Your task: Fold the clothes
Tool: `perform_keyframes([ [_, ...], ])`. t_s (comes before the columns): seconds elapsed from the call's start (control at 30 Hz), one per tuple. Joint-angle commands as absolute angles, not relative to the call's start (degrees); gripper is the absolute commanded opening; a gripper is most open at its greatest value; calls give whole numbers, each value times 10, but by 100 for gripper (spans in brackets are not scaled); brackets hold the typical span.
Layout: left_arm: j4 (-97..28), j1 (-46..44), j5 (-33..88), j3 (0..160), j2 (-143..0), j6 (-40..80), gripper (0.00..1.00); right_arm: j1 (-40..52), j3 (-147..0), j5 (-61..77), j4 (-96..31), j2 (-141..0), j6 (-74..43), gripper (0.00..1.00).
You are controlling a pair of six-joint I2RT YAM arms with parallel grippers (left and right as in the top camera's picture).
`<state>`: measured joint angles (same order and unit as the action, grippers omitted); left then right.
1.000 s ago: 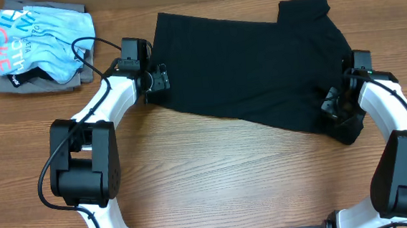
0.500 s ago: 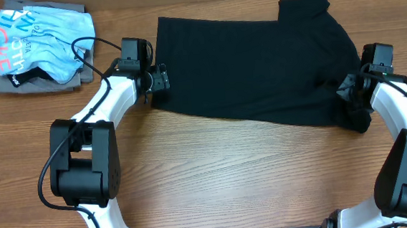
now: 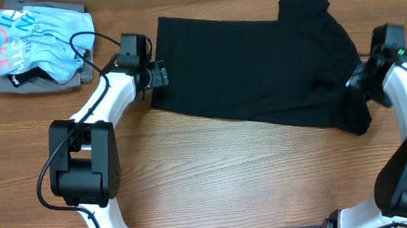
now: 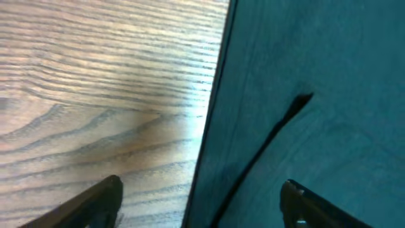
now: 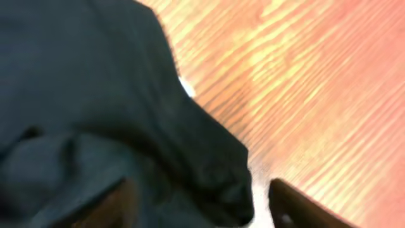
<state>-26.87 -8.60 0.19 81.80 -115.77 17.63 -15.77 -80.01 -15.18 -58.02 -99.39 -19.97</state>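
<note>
Wooden table (image 3: 215,178) with light brown grain fills the overhead view. On it lies the black T-shirt (image 3: 250,67), the largest thing there. It is spread mostly flat from the centre towards 2 o'clock. One sleeve sticks out at its 1 o'clock corner, and the cloth is bunched into a small lump at its 4 o'clock corner.

The left arm (image 3: 109,99), white with black joints, reaches from 7 o'clock up to the shirt's 9 o'clock edge. The right arm (image 3: 403,93) rises along the 3 o'clock side of the table and ends at the shirt's 3 o'clock edge.

At the 10 o'clock corner of the table, well apart from the black shirt, a light blue shirt (image 3: 40,43) with coral and white letters lies crumpled. It rests on a grey folded garment (image 3: 15,85).

The left gripper (image 3: 159,75) is at the shirt's edge. In its wrist view the gripper (image 4: 199,190) has its jaws spread wide, one fingertip over bare wood and the other over cloth. The hem runs between them and nothing is pinched. A thin dark crease (image 4: 272,139) crosses the fabric there.

The right gripper (image 3: 363,81) is over the bunched part. In its wrist view the gripper (image 5: 199,196) has its jaws released. The dark lump of cloth sits between the fingers, and a strip of wood shows beside one finger, so the cloth is not clamped. A small white spot (image 5: 185,85) shows at the cloth's edge; I cannot tell what it is.
</note>
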Motion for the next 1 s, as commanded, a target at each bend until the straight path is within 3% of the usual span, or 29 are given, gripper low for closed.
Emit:
perform_keyframes([
  [0.0,-287,-88,41,871,-1160,164,72,-157,-846,-14,-620,-995,-221,42],
  [0.07,-294,-91,71,884,-1160,152,61,-156,-841,63,-641,-996,-208,32],
  [0.13,-294,-97,102,887,-1160,134,49,-152,-821,93,-645,-998,-190,28],
  [0.2,-298,-107,105,887,-1160,124,30,-144,-787,96,-634,-1001,-191,21],
  [0.33,-307,-129,104,885,-1162,102,11,-135,-721,95,-598,-1009,-196,20],
  [0.5,-306,-144,103,882,-1180,87,7,-143,-661,67,-533,-1025,-221,19],
  [0.97,-302,-85,100,882,-1284,88,10,-217,-641,-15,-473,-1028,-221,18],
])
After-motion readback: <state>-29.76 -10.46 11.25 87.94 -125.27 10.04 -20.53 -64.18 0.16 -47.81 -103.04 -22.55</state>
